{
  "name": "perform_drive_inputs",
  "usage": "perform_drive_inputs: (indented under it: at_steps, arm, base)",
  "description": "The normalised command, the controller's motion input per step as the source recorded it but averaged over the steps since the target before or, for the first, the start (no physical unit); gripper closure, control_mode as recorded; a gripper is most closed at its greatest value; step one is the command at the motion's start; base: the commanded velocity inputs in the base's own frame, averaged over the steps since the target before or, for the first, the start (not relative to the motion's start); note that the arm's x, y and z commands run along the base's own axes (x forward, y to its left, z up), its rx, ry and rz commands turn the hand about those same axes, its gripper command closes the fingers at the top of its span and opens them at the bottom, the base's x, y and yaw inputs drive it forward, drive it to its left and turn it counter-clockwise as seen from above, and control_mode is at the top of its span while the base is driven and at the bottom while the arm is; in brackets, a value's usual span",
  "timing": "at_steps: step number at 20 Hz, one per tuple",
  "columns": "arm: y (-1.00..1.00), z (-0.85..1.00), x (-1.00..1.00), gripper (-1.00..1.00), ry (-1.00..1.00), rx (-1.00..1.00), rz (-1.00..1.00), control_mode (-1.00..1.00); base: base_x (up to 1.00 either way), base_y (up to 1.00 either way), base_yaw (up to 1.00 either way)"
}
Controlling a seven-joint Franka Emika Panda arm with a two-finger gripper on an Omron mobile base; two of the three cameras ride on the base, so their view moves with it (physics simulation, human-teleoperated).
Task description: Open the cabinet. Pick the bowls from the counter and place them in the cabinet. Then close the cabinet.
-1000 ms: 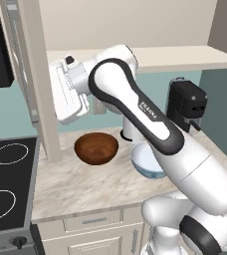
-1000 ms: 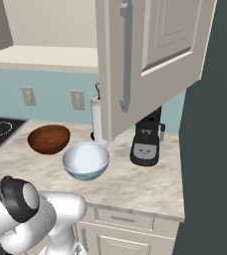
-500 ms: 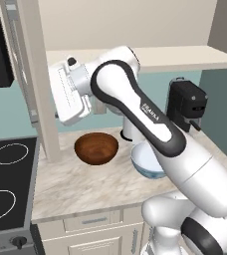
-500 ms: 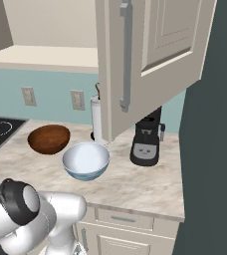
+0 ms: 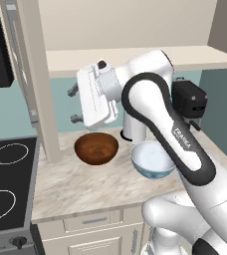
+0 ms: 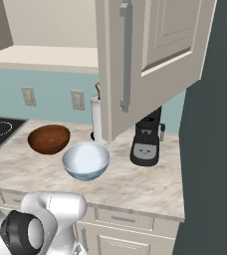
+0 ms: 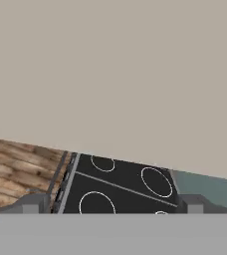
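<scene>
The cabinet point(image 6: 150, 55) is seen open. Its right door is swung out toward the robot, and a long silver handle point(image 6: 126, 55) runs down it. The pale shelf point(image 5: 135, 57) inside the cabinet is seen above the desk. In the left base view, the left door point(image 5: 38, 74) is seen edge-on, standing out from the wall.

Both bowls are set on the desk point(image 6: 135, 182), under the open cabinet. The brown bowl point(image 5: 96, 148) is placed near the stovetop point(image 5: 8, 184). The white and blue bowl point(image 5: 152, 159) is placed just beside it, on its right, and a small gap is seen between them in the left base view. Both bowls are upright.

The end effector point(image 5: 75, 104) is held up in the air above the brown bowl, near the left door. It is pointed to the left, toward that door. Its two dark fingers point(image 5: 74, 90) are kept apart, one above the other, and nothing is held between them.

Behind the bowls, a white roll point(image 6: 96, 119) is stood by the wall. A black coffee machine point(image 6: 146, 142) is placed at the right, well apart from the bowls.
</scene>
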Motion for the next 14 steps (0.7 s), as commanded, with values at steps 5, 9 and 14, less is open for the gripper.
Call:
perform_drive_inputs:
  at_steps: [5, 9, 14]
  arm:
    - [-0.35, -0.29, 0.0, -1.0, 0.0, -0.03, -0.49, -1.0]
    - [-0.34, -0.25, 0.02, -1.0, 0.08, -0.05, -0.46, -1.0]
    - [-0.34, -0.13, 0.14, -1.0, 0.13, -0.05, -0.34, -1.0]
  base:
    - [0.0, 0.0, 0.0]
    - [0.0, 0.0, 0.0]
    - [0.0, 0.0, 0.0]
